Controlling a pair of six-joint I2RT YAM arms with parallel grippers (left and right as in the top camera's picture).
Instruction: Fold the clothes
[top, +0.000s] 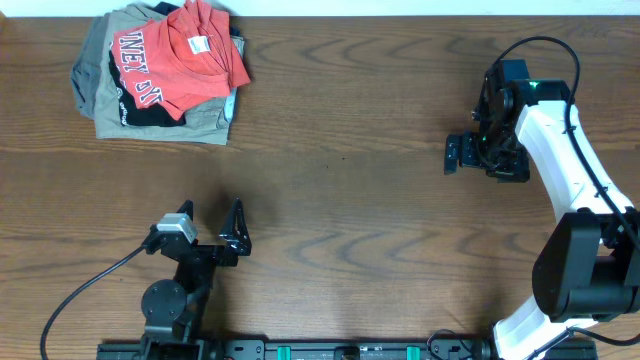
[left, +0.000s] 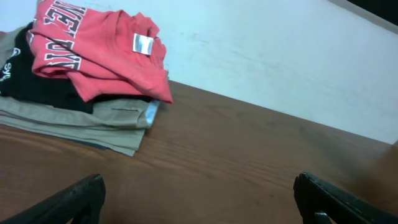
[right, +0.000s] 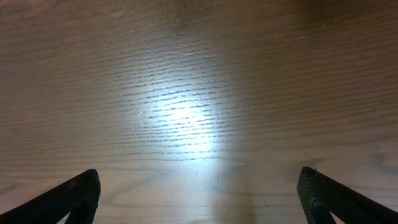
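Red T-shirt (top: 190, 50) crumpled on top of a black garment (top: 143, 112) and khaki garments (top: 98, 75), at 10 o'clock on the wooden table (top: 350, 200), left gripper (top: 211, 210) at 7 o'clock, jaws spread wide, holding nothing, right gripper (top: 488, 160) at 3 o'clock, jaws likewise wide, over bare wood.

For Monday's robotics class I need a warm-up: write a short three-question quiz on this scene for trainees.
1. True or false: the T-shirt lies on top of the pile.
2. The left claw is: A) open, B) shut on the T-shirt, C) shut on nothing.
3. What colour is the garment directly under the T-shirt?
Key: 1 true; 2 A; 3 black.
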